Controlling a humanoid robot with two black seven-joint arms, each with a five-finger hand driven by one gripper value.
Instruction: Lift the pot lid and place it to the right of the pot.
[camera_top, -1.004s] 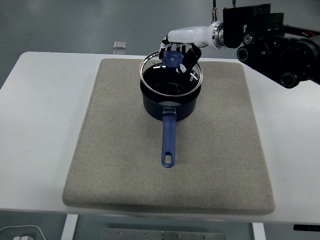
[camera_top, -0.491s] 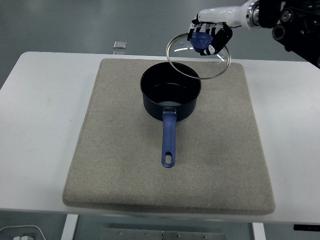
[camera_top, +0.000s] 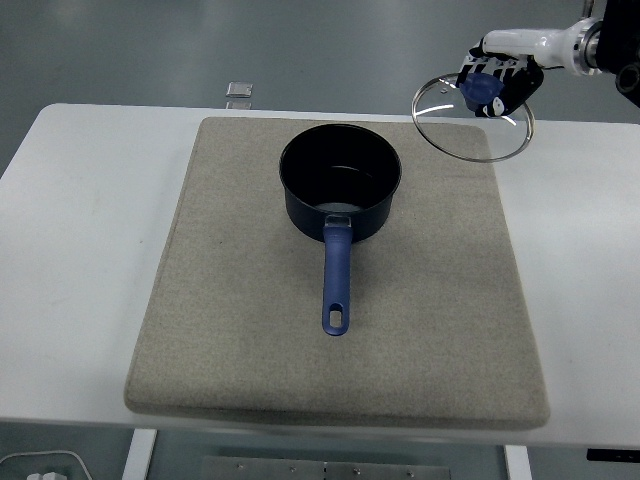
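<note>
You are risking a drop or a hard landing: the right hand (camera_top: 497, 82) is gripping the glass pot lid (camera_top: 473, 116) only by its blue knob (camera_top: 481, 92), and the lid is hanging tilted below the fingers, up in the air, far and right of the open pot (camera_top: 340, 192), over the mat's (camera_top: 250, 330) far right corner on the surface (camera_top: 80, 200).

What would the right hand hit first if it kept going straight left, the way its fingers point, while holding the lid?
Probably nothing: the right hand holds the lid above the mat's far right corner, seemingly higher than the pot, though depth is unclear.
</note>
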